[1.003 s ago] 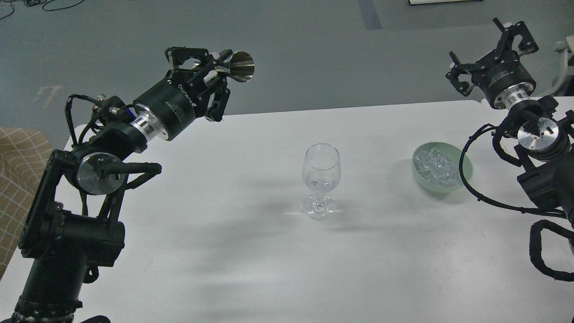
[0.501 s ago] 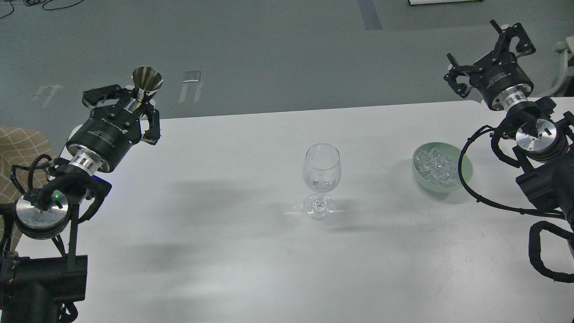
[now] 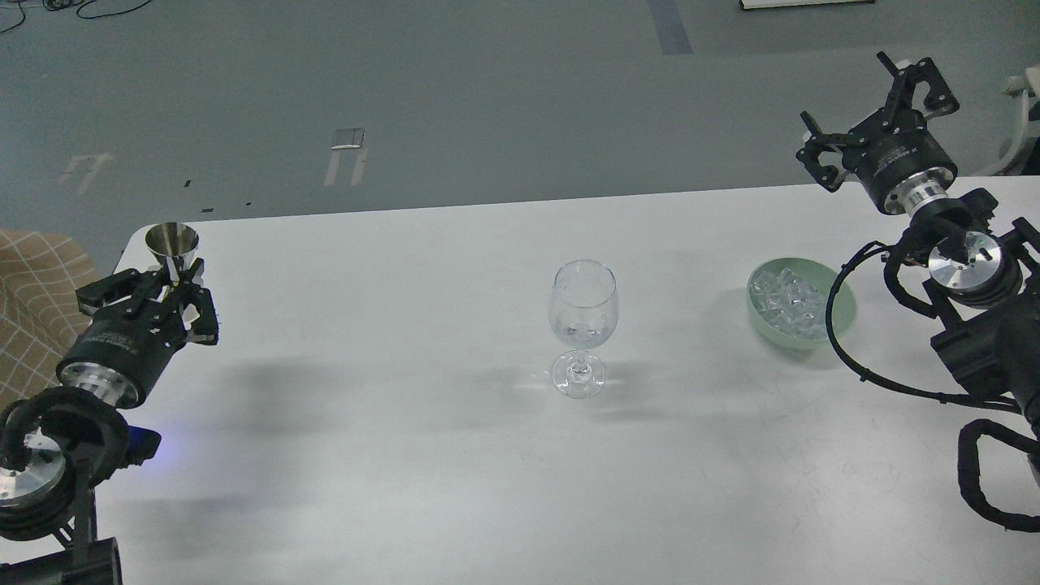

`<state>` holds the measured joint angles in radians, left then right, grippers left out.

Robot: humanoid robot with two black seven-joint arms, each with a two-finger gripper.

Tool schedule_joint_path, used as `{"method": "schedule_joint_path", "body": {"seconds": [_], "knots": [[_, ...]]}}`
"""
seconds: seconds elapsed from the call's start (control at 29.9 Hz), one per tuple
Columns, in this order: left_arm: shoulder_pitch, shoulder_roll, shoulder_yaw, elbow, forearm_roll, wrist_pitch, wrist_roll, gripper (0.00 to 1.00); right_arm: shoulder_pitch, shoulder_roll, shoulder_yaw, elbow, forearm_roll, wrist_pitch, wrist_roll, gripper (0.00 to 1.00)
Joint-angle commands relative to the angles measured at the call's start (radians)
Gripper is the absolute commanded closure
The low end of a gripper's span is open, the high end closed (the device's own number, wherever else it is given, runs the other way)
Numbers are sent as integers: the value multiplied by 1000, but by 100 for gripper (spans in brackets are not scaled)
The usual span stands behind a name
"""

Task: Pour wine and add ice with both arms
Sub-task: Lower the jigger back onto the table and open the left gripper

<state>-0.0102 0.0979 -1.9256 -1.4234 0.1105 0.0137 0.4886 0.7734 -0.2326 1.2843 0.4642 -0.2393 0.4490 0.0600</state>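
A clear wine glass (image 3: 582,325) stands upright in the middle of the white table (image 3: 422,471). A pale green bowl (image 3: 845,313) to its right holds several clear ice lumps (image 3: 784,302). My left gripper (image 3: 166,284) is well above the table near its far left corner, shut on the stem of a small silver metal cup (image 3: 172,243) held upright. My right gripper (image 3: 873,101) is raised beyond the table's far right edge, above and behind the bowl, with its fingers spread open and empty.
A tan checked cloth (image 3: 32,301) lies off the table's left edge. Black cables (image 3: 845,349) of the right arm loop over the table beside the bowl. Grey floor lies beyond the table's far edge.
My left arm has swung back and down to the table's far left corner, turning the silver cup from tipped sideways to upright. The right gripper has drifted slightly left.
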Motion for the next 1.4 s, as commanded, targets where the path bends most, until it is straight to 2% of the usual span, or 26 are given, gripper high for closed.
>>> {"method": "schedule_joint_path", "body": {"seconds": [0.0, 0.27, 0.37, 0.53, 0.8, 1.37], "knots": [[6, -38, 4, 49, -5, -34, 0, 98, 1, 1, 0, 14, 0, -18, 0, 0], [-25, -43, 11, 220, -8, -57, 0, 98, -2, 1, -2, 45, -2, -39, -2, 0], [-34, -41, 16, 241, -6, -84, 0, 98, -3, 1, -3, 45, -2, -41, -2, 0], [-36, -40, 16, 250, -9, -93, 0, 97, -9, 1, -2, 45, -2, -43, -3, 0], [-39, -41, 19, 271, -6, -93, 0, 82, -9, 2, -2, 45, -2, -44, -3, 0], [-56, -41, 36, 268, 6, -93, 0, 74, -22, 1, -2, 47, -2, -44, -3, 0]]}}
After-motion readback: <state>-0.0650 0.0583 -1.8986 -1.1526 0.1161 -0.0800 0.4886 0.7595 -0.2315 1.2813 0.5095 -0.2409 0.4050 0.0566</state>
